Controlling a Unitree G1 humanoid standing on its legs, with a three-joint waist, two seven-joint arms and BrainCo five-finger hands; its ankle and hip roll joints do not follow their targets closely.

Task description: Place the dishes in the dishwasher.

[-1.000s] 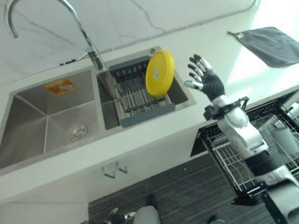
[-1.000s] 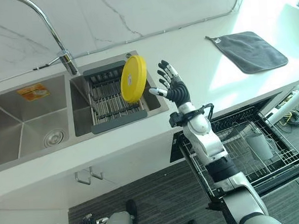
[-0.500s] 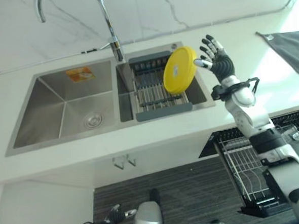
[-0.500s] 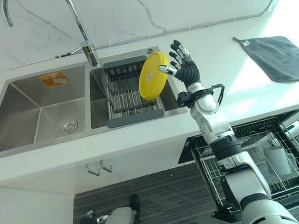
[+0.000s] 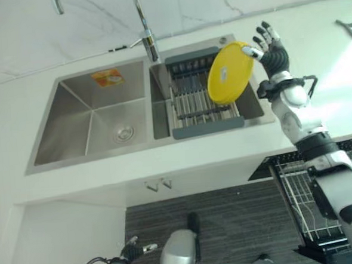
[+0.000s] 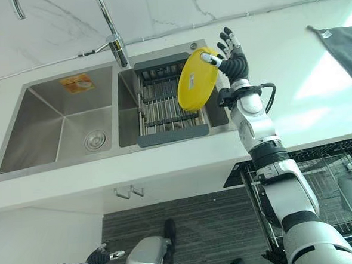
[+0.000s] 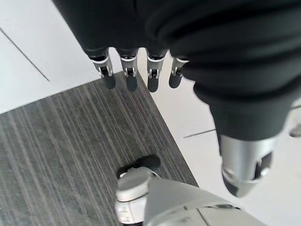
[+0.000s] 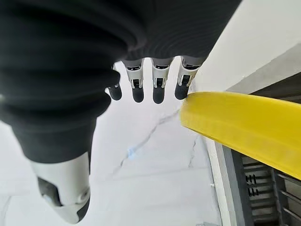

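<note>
Right eye view, right hand (image 6: 234, 58) fingers splayed, beside yellow plate (image 6: 198, 79)

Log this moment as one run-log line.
right hand: open, at rim of yellow plate | plate: tilted on edge in sink drying rack | left hand: open, idle over floor | phase: reaching, no grasp

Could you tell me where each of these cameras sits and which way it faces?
Left eye view: on the head, looking down at the sink, rack and yellow plate; right hand by it.
Right eye view: beside it, sharing that scene, plus the dishwasher rack.
Left wrist view: along the left hand, facing the floor.
Right wrist view: along the right hand, facing the plate's rim, shared with both eyes.
</note>
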